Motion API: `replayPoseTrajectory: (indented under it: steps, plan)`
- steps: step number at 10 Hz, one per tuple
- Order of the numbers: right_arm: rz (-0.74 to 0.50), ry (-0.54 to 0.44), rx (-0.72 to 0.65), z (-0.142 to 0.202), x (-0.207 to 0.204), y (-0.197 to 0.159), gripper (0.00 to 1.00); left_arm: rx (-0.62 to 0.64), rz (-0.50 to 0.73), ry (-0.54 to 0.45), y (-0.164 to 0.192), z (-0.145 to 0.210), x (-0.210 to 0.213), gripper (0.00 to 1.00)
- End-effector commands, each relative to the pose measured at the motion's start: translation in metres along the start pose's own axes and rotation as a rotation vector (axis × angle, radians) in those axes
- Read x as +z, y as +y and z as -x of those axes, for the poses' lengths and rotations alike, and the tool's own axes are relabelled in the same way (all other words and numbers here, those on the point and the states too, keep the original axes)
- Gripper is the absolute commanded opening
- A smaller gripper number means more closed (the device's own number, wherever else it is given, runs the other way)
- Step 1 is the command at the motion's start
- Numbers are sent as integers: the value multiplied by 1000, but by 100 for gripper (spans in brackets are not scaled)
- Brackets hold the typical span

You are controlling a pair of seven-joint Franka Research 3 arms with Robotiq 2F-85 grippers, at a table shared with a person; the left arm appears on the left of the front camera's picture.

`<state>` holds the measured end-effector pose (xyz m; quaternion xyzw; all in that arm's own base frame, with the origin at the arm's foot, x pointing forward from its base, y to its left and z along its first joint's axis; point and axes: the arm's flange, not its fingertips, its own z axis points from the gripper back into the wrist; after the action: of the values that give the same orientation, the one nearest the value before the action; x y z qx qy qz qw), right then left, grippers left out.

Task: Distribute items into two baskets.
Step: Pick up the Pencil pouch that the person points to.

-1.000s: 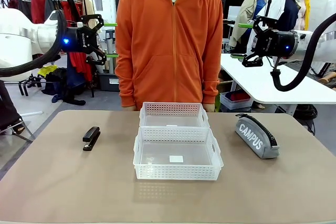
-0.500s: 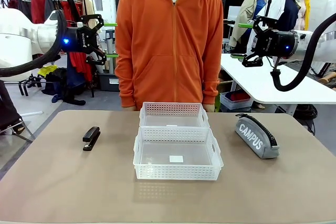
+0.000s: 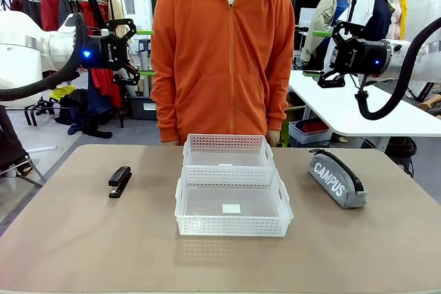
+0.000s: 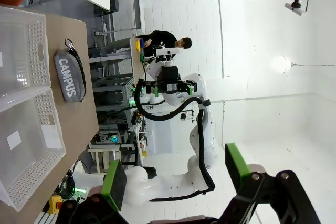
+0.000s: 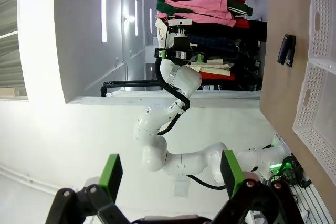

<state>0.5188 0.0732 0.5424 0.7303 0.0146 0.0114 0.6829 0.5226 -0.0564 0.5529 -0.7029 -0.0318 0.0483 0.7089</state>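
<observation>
Two translucent white lattice baskets stand mid-table, the near basket (image 3: 233, 204) touching the far basket (image 3: 228, 150); both look empty apart from a small label. The black stapler (image 3: 120, 181) lies left of them. The grey CAMPUS pouch (image 3: 335, 178) lies to their right. My left gripper (image 3: 141, 53) is open, held high above the table's left side, far from the stapler. My right gripper (image 3: 313, 53) is open too, high at the right above the pouch. The left wrist view shows the pouch (image 4: 70, 75) and baskets (image 4: 21, 108); the right wrist view shows the stapler (image 5: 287, 50) and basket (image 5: 320, 82).
A person in an orange hoodie (image 3: 222, 53) stands at the far edge behind the baskets, hands partly in sight. A clothes rack (image 3: 62, 5) stands back left, a white table (image 3: 358, 111) back right. Bare tabletop (image 3: 83, 246) lies in front.
</observation>
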Motion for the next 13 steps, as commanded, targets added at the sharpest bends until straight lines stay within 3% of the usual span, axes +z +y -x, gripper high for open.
replayPoseTrajectory:
  steps: [1, 13]
  plan:
    - [-3, -2, 2, 2, 0, 2, 100, -3, 4, -3, -2, 1, 1, 100]
    - [-3, -2, 2, 2, 0, 2, 100, -3, 4, -3, -2, 1, 1, 100]
